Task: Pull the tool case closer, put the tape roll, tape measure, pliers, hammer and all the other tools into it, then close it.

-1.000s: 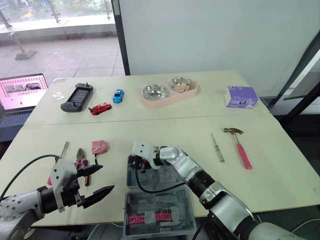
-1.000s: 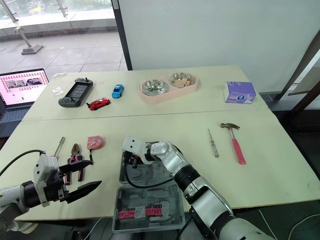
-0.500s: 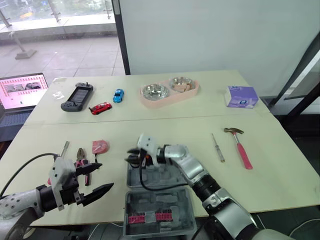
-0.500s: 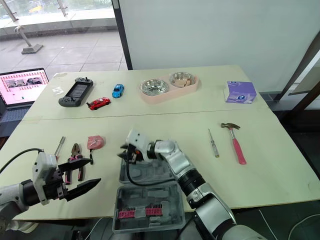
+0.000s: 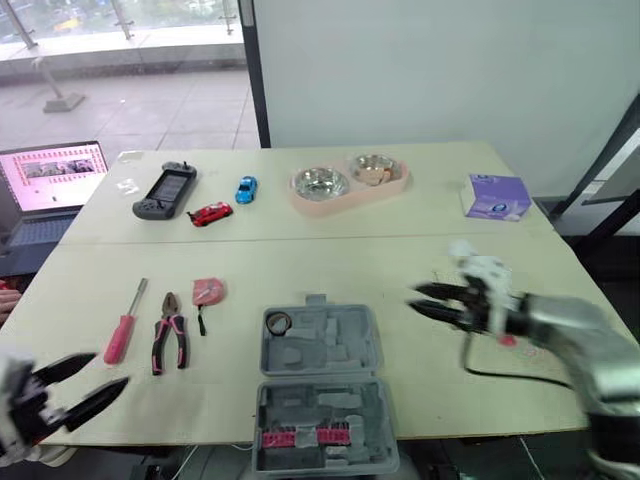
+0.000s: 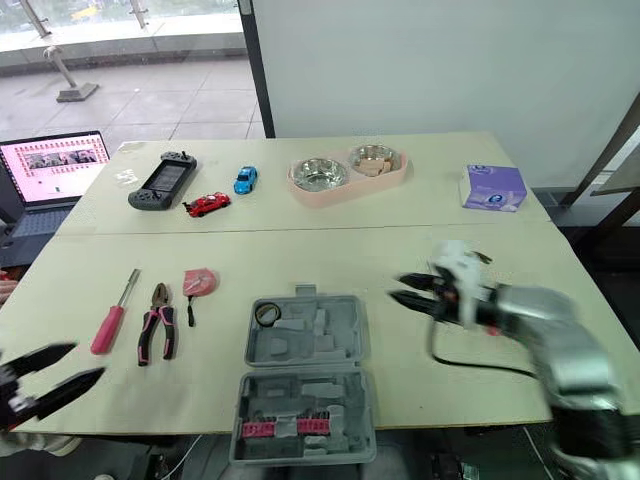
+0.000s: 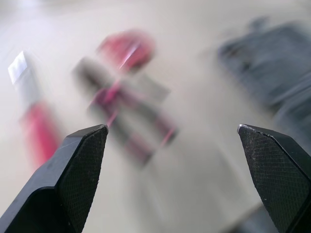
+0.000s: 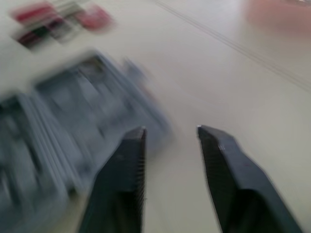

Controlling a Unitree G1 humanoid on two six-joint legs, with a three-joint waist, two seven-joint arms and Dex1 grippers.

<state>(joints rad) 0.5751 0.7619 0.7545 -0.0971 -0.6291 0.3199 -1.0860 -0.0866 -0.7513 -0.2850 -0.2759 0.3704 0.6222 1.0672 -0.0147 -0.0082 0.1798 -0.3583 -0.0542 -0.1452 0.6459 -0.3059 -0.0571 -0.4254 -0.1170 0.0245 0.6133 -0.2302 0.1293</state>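
Tool case (image 5: 335,352) front centre, tape roll (image 5: 277,322) inside, pliers (image 5: 168,341) to its left, screwdriver (image 5: 122,330) beyond

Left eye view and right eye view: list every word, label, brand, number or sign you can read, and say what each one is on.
No text is legible in any view.
Laptop screen: a pink page with small pictures; any lettering is too small to read.
Purple box: printing on its top face, too small to read.
Tool case: no lettering that I can make out.
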